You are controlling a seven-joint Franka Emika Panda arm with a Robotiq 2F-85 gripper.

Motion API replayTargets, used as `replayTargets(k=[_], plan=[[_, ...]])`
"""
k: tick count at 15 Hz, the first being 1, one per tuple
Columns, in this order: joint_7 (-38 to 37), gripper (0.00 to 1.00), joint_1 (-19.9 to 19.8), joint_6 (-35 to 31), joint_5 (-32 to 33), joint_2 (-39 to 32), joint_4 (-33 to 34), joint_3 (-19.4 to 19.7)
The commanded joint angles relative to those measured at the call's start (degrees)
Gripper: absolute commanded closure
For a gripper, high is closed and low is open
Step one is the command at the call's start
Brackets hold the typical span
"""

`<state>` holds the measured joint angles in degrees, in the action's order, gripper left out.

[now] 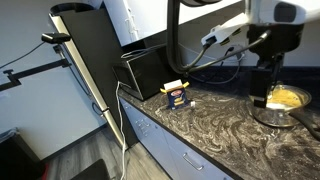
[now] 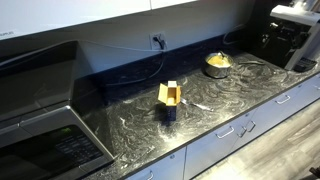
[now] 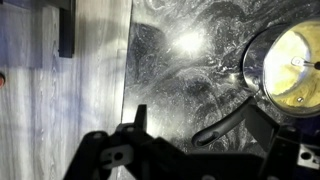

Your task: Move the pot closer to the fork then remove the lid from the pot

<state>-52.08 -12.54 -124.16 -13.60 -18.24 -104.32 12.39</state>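
One pot [image 3: 288, 72] to log: small, shiny steel, yellow inside. Stands upright on dark marbled counter [image 3: 190, 60], at right edge of wrist view, partly cut by frame. Carries long dark handle [image 3: 225, 124], angled down-left from rim. Seen also in both exterior views: same pot [image 1: 283, 100] near counter's end, directly under arm [image 1: 272, 40]; again as pot [image 2: 218, 64] close to back wall.

On top, lid [image 3: 296, 62]: apparently seated on pot, judging by small pale knob and glints over yellow centre; glass too clear to be certain.

At bottom of wrist view, gripper [image 3: 198, 118]: released, two dark fingers [image 3: 138, 115] well apart, nothing clasped. Hangs above counter just beside pot, with handle's free end lying between fingers in picture; no contact.

Elsewhere: black box-shaped appliance [image 1: 145, 72] at back of counter, well apart from pot. Between appliance and pot, small yellow-topped object [image 2: 170, 97], standing mid-counter, silver utensil beside it. Below counter, white drawers [image 1: 165, 140]. On back wall, outlet [image 2: 158, 41]. Past counter edge in wrist view, grey wood-look floor [image 3: 60, 100].
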Motion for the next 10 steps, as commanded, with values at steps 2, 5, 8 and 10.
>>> replayTargets(k=[2, 5, 8, 10], plan=[[-7.02, 0.0, -2.39, 2.65, -8.1, -8.03, 9.17, 0.81], [-13.4, 0.0, -3.8, 3.37, -11.67, -13.09, 14.14, 0.72], [-21.06, 0.0, -4.63, 3.01, -14.67, -17.12, 18.0, 0.07], [-26.02, 0.0, -5.0, 2.06, -17.03, -19.43, 19.97, -0.62]])
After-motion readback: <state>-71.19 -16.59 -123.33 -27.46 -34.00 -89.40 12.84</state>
